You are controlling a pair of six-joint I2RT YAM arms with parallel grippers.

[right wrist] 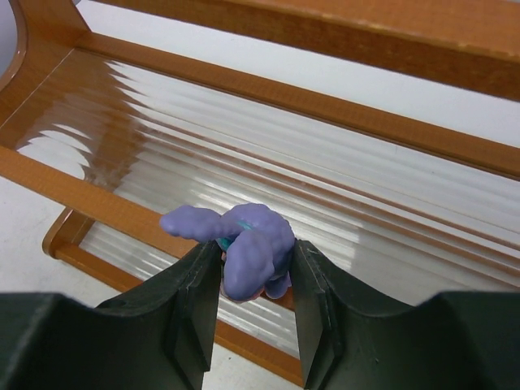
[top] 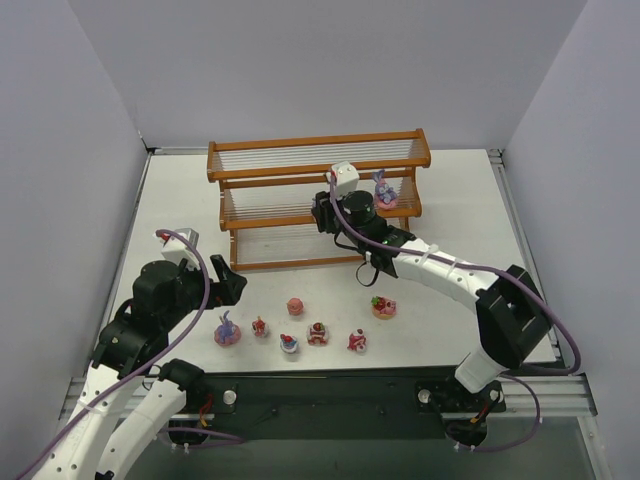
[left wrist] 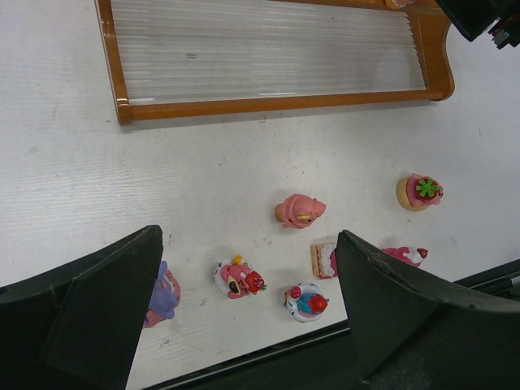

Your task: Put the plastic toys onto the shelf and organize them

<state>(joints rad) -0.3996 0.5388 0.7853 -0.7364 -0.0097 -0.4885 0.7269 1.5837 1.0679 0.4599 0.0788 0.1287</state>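
Note:
The shelf (top: 320,146) stands at the back middle; its lowest tier shows in the left wrist view (left wrist: 276,103). My right gripper (top: 322,212) is at the shelf's middle tier, shut on a purple bunny (right wrist: 252,244) held over the pale rods and orange rail (right wrist: 341,36). A second purple bunny (top: 383,190) stands on the shelf's right end. Several toys lie on the table in front: a purple bunny (top: 227,330), a pink cupcake (top: 295,306), a green-topped cake (top: 384,307) and small cakes (top: 318,333). My left gripper (top: 232,285) is open and empty above them (left wrist: 249,237).
Grey walls close in the table on the left, back and right. The black near edge of the table (top: 330,385) runs just in front of the row of toys. My right arm (top: 450,270) stretches across the table's right half.

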